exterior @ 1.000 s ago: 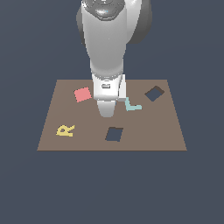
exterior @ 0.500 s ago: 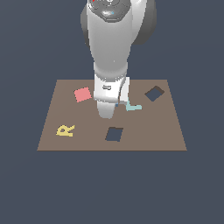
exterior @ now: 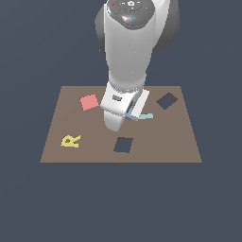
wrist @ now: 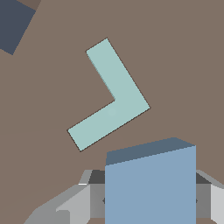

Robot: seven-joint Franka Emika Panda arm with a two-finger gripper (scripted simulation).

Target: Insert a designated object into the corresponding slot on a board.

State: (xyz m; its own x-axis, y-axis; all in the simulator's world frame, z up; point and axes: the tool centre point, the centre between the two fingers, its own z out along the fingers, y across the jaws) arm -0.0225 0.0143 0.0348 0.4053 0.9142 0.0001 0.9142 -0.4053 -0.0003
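- My grey two-fingered gripper (wrist: pixel 150 199) is clamped on the small flat blue square block (wrist: pixel 151 186); in the wrist view the pale fingers (wrist: pixel 74 205) bracket it on both sides, and the block fills the gap between them.
- The block hangs off the board, held above the surface near the pale teal L-shaped piece (wrist: pixel 109 98), which lies flat just beyond it (in the exterior view only a sliver of blue (exterior: pixel 128 114) peeks out beside my wrist).
- I judge the block to be rigid and light: crisp edges, flat faces, no sag or give under the squeeze. The smooth faces could be slippery, so a firm pinch across two opposite side faces, centred, seems the right hold, and that is about where I have it.
- Being thin and square, it probably needs its edges lined up with the opening; a small twist in my grasp could make a corner catch on the rim.
- The dark navy square slot (exterior: pixel 123 144), only slightly tilted, sits on the near part of the large flat brown rectangular board (exterior: pixel 179 142), apart from the block and not yet under it.
- A second dark cut-out turned diamond-wise (exterior: pixel 166 100) lies toward the exterior view's right, a pink-red square (exterior: pixel 89 101) and a yellow letter R (exterior: pixel 71 140) toward its left.
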